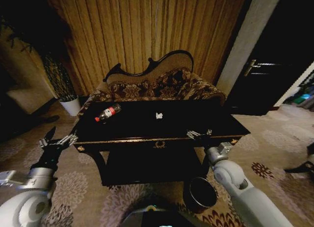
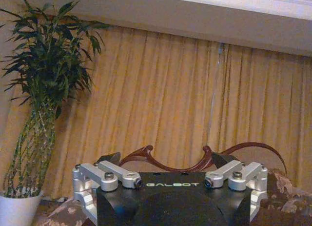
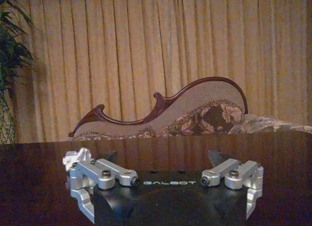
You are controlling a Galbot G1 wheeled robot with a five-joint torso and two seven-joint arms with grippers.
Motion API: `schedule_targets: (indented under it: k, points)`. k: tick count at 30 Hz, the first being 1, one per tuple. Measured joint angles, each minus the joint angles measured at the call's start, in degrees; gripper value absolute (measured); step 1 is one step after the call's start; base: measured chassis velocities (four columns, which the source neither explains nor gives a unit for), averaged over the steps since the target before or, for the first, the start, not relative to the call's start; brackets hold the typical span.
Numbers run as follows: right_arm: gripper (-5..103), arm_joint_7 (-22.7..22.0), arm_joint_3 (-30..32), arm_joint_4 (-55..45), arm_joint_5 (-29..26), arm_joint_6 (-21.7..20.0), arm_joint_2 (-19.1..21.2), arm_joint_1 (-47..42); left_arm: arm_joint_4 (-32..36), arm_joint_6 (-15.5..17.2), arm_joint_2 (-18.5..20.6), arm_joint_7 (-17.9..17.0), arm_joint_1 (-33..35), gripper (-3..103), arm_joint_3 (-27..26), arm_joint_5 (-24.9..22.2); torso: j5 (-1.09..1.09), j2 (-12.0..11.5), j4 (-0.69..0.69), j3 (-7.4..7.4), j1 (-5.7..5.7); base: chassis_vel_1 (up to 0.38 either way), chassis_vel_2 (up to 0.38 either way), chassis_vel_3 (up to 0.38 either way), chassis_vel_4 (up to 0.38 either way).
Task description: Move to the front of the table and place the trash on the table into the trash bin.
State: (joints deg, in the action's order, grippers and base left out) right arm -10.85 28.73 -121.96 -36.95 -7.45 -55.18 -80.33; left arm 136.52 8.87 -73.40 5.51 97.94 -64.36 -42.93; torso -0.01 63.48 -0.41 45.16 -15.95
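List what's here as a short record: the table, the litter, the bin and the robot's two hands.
table: black, gold trim, before a sofa
bottle: lying on the table's left part
paper wad: mid table
bin: on the carpet, front right of the table
left hand: open, off the table's left front corner
right hand: open, at the table's front edge

Bottle (image 1: 108, 113) left of paper wad (image 1: 159, 115) on table (image 1: 196, 126).
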Motion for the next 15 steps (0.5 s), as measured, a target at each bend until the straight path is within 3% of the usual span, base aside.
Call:
schedule_targets:
  k: [15]
  points:
    - [100,-0.93,-1.11,0.58,-0.41,-0.33,1.42,0.57,0.49,-0.01,-0.73,0.0,0.39,100,-0.12,0.07,0.01,-0.01,0.0,0.01,-0.01,-0.069,0.067,0.072,-0.072]
